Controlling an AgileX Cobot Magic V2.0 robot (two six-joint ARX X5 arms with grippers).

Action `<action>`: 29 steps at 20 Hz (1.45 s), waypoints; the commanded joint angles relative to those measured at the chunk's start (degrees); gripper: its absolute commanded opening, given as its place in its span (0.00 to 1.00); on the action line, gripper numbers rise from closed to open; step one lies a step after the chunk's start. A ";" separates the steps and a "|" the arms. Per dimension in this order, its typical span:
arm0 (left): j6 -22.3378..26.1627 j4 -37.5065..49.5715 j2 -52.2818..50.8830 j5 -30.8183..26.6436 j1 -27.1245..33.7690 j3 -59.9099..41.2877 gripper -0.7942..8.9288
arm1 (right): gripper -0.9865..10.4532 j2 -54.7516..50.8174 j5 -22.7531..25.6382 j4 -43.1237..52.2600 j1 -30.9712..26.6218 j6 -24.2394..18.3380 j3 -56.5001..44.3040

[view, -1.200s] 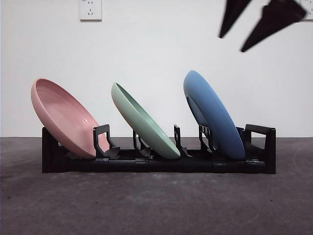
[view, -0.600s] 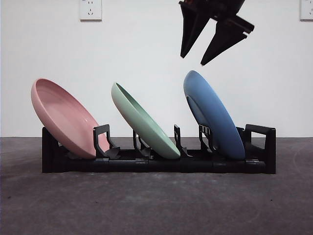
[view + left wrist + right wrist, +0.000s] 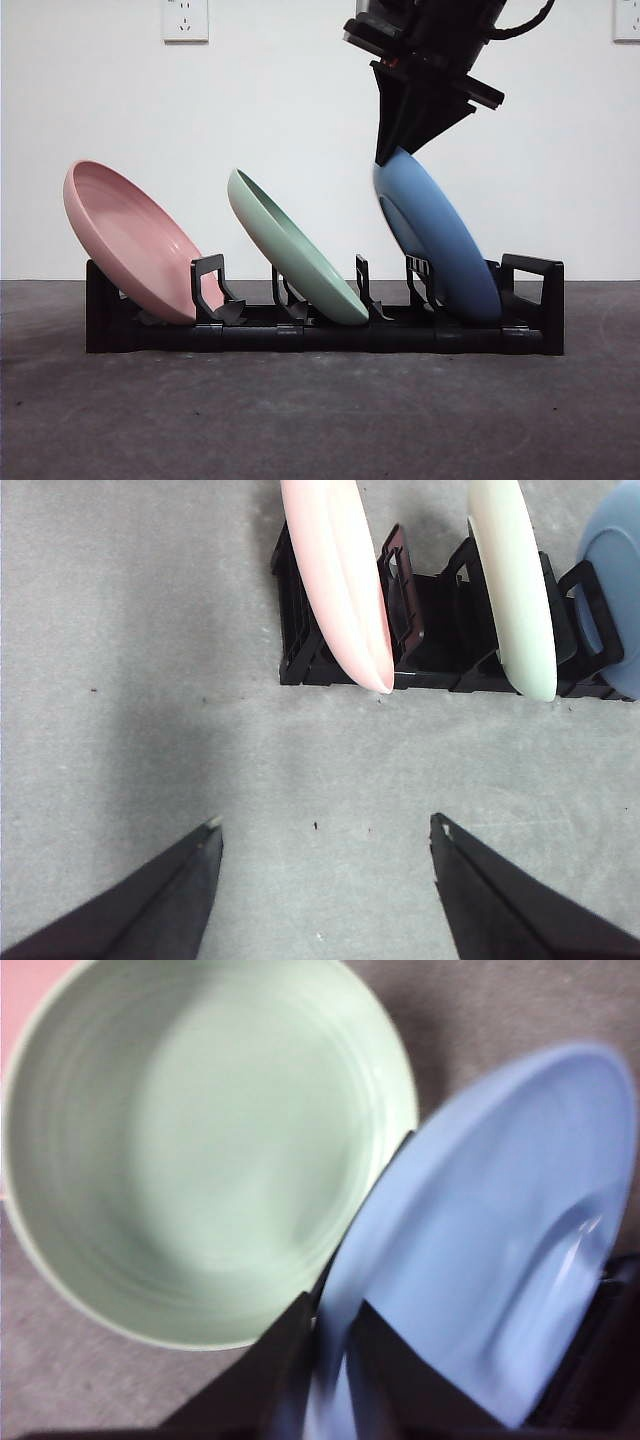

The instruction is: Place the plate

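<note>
A blue plate [image 3: 440, 240] leans in the right-hand slot of a black rack [image 3: 525, 300]. My right gripper [image 3: 388, 158] has come down from above onto the plate's top rim. In the right wrist view its jaws [image 3: 335, 1305] stand on either side of the blue plate's [image 3: 480, 1230] edge, pressed against it. My left gripper [image 3: 326, 823] hangs open over bare table, short of the rack [image 3: 430, 630], with nothing between its fingers.
A green plate [image 3: 295, 250] leans in the middle slot and a pink plate [image 3: 130, 240] in the left one. The rack stands on a grey table before a white wall with a socket [image 3: 185, 20].
The right gripper has dropped from the upper right down and left onto the blue plate's top rim, and its jaws have come together. The plates have not moved.
</note>
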 commanded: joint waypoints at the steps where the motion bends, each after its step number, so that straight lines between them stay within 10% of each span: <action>1: 0.00 0.63 0.26 0.17 -0.09 1.14 0.42 | 0.10 0.83 0.31 0.52 0.52 -0.17 1.44; 17: 0.02 0.61 0.26 0.17 -0.09 1.14 0.42 | 0.10 -15.32 -11.41 -17.35 3.39 -4.70 11.80; 29: 0.26 1.05 0.33 0.13 -0.09 1.14 0.42 | 0.10 -42.38 12.15 -2.38 25.59 -4.63 -21.86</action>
